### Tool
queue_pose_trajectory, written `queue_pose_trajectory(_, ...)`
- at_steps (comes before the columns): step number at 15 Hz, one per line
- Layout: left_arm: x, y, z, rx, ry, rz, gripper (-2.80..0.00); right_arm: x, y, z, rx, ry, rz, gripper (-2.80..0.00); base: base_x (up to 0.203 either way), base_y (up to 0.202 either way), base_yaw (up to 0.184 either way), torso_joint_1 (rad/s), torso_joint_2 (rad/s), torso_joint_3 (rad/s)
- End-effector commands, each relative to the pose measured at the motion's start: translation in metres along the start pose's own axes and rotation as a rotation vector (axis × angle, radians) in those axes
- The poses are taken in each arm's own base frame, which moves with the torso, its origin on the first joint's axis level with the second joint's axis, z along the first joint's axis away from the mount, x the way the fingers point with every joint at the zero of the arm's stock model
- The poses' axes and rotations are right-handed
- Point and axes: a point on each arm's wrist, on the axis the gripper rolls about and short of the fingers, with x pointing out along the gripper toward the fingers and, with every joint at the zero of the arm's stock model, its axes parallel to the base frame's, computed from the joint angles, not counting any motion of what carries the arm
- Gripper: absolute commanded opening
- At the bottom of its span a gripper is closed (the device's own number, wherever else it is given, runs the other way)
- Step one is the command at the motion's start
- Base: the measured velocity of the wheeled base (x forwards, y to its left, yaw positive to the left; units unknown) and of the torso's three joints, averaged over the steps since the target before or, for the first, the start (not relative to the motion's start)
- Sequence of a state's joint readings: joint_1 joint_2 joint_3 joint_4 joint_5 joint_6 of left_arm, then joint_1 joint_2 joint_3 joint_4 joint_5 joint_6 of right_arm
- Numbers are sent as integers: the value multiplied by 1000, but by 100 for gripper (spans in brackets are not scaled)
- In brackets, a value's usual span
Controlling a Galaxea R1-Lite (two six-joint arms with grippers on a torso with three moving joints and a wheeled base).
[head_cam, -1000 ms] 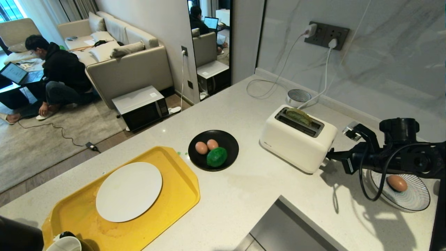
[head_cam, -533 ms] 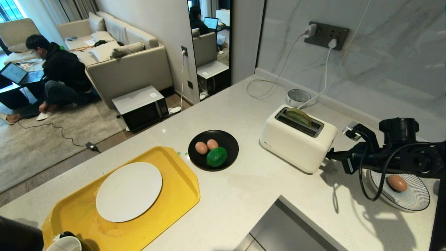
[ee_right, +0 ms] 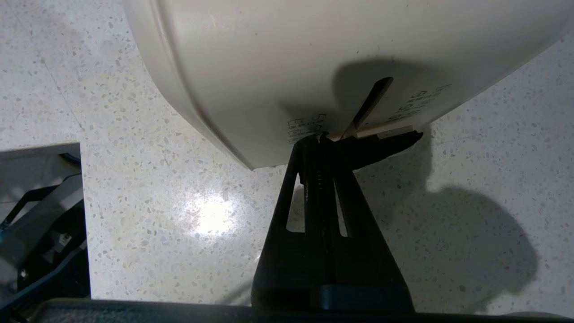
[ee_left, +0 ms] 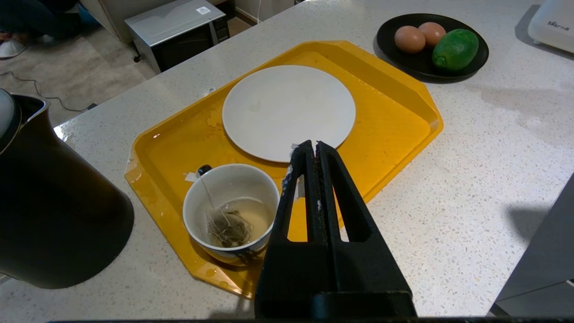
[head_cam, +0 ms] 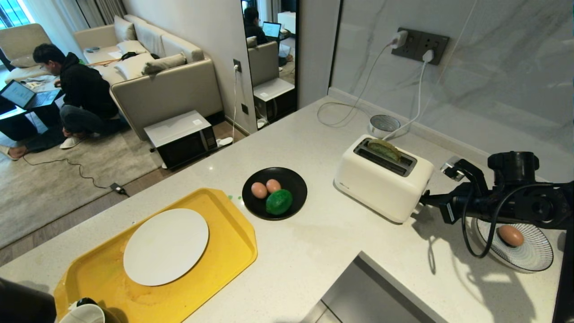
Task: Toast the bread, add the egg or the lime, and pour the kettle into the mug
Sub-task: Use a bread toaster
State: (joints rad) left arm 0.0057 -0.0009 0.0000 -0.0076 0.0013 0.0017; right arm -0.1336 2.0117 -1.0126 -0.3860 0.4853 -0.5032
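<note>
Two arms are mine to steer, and only the right one is busy; the right gripper [ee_right: 323, 140] is pinched shut on nothing, its tip against the lever at the end of the white toaster [head_cam: 382, 178]; the bread [head_cam: 384, 149] sits in the far slot with its top still poking out; so I think the lever must go all the way down; I should push straight and slow, keep the tip on the lever so it does not slip off, and not shove the toaster sideways. The left gripper [ee_left: 315, 150] is closed and empty too, waiting over the yellow tray [ee_left: 394, 107]; the tray holds a bare white plate [ee_left: 288, 111] and the mug [ee_left: 231, 211], which has a tea bag and a little water in it; the kettle [ee_left: 49, 211] stands just beside the tray; the black dish [head_cam: 275, 193] holds two eggs and the lime [head_cam: 279, 201]; one more egg [head_cam: 510, 235] lies on a striped plate [head_cam: 536, 253] under my right arm.
</note>
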Motion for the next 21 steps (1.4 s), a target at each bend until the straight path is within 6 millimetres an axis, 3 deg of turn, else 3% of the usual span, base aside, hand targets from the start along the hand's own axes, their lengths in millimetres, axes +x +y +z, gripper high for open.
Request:
queue_pose_trajectory(1,0,0,0,0,-1,1,-280,-1,0,1,-5,-5,2,-280,0,0,0,0,0,0)
queue_pose_trajectory(21,0,0,0,0,0,1,-280,-3,1,2,-8,-7,1,-280,0,0,0,0,0,0)
